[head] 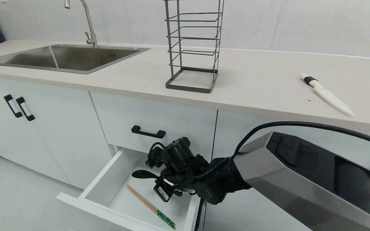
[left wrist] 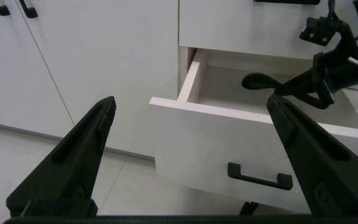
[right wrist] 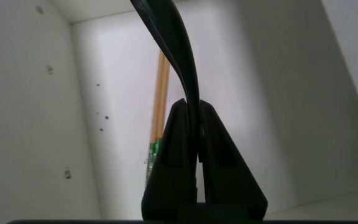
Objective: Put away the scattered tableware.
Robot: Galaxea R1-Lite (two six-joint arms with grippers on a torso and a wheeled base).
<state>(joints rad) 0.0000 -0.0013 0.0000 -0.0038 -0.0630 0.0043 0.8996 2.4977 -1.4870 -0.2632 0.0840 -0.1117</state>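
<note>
Kitchen tabletop (head: pixel 262 80), pale, runs along a tiled wall. On it I note a sink (head: pixel 66 57) with faucet (head: pixel 88 22) at the robot's left, a tall wire rack (head: pixel 193 48) near the middle, and a white knife (head: pixel 328 95) lying flat well off to the right.

Below the tabletop, the lower drawer (head: pixel 103 176) is pulled out. A pair of chopsticks (head: pixel 149 205) lies on its floor, angled toward the front corner.

Right gripper (right wrist: pixel 193 109): clenched. Its fingers are pressed together on the thin handle of a black spoon (head: pixel 143 175). The spoon is held above the open drawer, bowl end pointing toward the drawer's left wall. I cannot tell whether the bowl touches the drawer floor. In the right wrist view the chopsticks lie beneath the handle, apart from it.

Left gripper (left wrist: pixel 191 102): released, fingers spread wide, holding nothing. It hangs out in front of the drawer, facing its front panel and apart from it.
</note>
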